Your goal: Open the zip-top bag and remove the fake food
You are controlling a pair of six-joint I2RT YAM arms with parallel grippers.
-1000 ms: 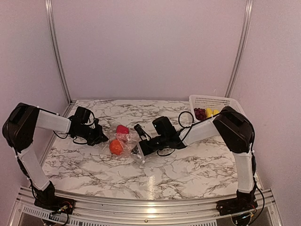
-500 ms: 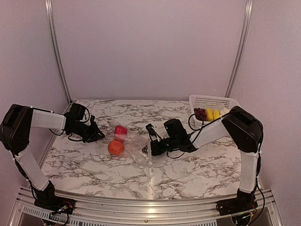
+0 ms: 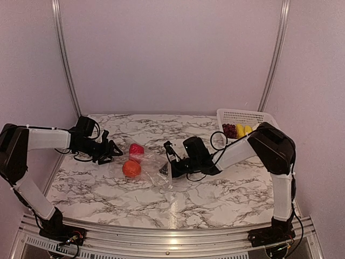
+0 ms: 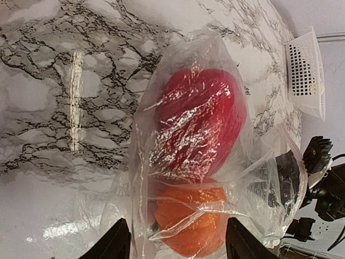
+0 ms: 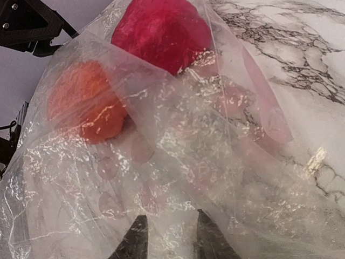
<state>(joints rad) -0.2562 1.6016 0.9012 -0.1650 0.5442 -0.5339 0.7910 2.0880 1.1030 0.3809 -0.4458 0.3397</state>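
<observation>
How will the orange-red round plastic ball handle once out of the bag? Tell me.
Likely to roll: the orange-red round plastic ball looks spherical, with no flat side. Probably light and stiff: it holds its shape while the clear crinkly zip-top bag drapes loosely over it. Its curve may let it slip from a narrow pinch.

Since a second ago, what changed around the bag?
Left tool opened, letting go of the bag, and eased slightly left. Right tool dragged the bag's other end right, without pinching it. Red piece, orange ball stay inside; basket unmoved.
</observation>
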